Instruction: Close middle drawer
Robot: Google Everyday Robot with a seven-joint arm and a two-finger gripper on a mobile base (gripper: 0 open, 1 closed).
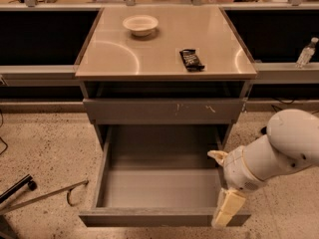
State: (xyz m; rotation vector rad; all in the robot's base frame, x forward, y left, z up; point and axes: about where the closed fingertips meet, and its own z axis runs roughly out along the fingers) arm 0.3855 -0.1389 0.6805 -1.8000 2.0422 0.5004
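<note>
The middle drawer (159,188) is pulled far out of the cabinet, showing its bare grey interior; its plain front (149,218) runs along the bottom of the view. Above it sits the top drawer front with pale scratch marks (164,110). The lowest drawer is hidden under the open one. My gripper (227,208), with cream-coloured fingers pointing down, hangs over the drawer's front right corner, touching or just above the front edge. The white arm (279,151) reaches in from the right.
The tan cabinet top (114,54) holds a white bowl (140,24) and a dark snack bar (191,59). A clear bottle (305,52) stands on the right ledge. A metal bar (40,197) lies on the speckled floor at left.
</note>
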